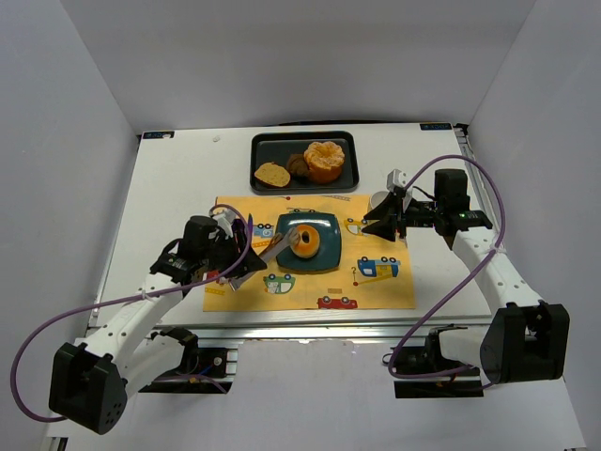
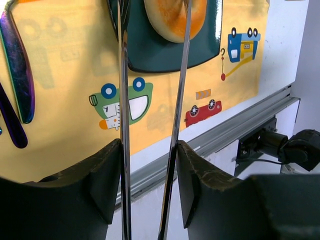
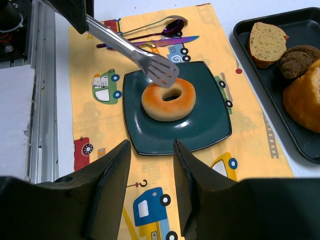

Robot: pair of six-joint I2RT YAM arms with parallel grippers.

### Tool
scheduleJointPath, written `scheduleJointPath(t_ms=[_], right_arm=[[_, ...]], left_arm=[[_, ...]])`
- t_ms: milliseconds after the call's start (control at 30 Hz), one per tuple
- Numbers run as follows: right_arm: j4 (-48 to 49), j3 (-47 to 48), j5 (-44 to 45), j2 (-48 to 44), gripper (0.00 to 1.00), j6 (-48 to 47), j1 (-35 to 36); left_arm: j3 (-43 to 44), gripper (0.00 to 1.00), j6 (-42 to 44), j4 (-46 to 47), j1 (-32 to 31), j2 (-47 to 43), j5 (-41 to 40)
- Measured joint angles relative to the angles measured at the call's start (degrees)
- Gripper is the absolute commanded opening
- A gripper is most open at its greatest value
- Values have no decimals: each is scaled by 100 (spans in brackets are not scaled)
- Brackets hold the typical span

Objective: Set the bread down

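The bread (image 1: 305, 241) is a golden ring with a centre hole, lying flat on the teal plate (image 1: 327, 257) in the middle of the yellow placemat. It also shows in the right wrist view (image 3: 168, 99) and at the top of the left wrist view (image 2: 175, 17). My left gripper (image 1: 242, 264) is shut on metal tongs (image 3: 135, 52), whose slotted tip hovers at the bread's left rim. The tong arms (image 2: 122, 100) run between my fingers (image 2: 148, 145). My right gripper (image 1: 373, 225) is open and empty, right of the plate (image 3: 200, 130), with its fingers apart (image 3: 151, 145).
A black tray (image 1: 349, 143) at the back holds a tan slice (image 1: 272, 174), a brown lump (image 1: 297, 164) and a round golden-brown bun. A spoon and knife (image 3: 160, 32) lie on the placemat (image 1: 385, 291) left of the plate. The table's front rail (image 2: 235, 130) is near.
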Motion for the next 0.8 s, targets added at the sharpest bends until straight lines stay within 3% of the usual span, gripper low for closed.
scheduleJointPath(t_ms=[167, 233, 267, 300, 400, 600, 800], right_arm=[[0, 0, 2, 0, 46, 11, -2], [0, 0, 2, 0, 46, 11, -2], [0, 0, 0, 0, 46, 11, 0], [0, 0, 0, -2, 46, 11, -2], [0, 0, 0, -2, 46, 11, -2], [0, 0, -2, -2, 47, 9, -2], [-7, 2, -22, -2, 49, -17, 0]], left_arm=[[50, 53, -22, -9, 0, 0, -199], [149, 45, -37, -20, 0, 0, -367], [223, 40, -44, -28, 0, 0, -481], [315, 25, -50, -31, 0, 0, -595], [623, 0, -46, -22, 0, 0, -997], [1062, 0, 317, -168, 238, 66, -2321], [986, 0, 1425, 26, 1661, 1003, -3279]])
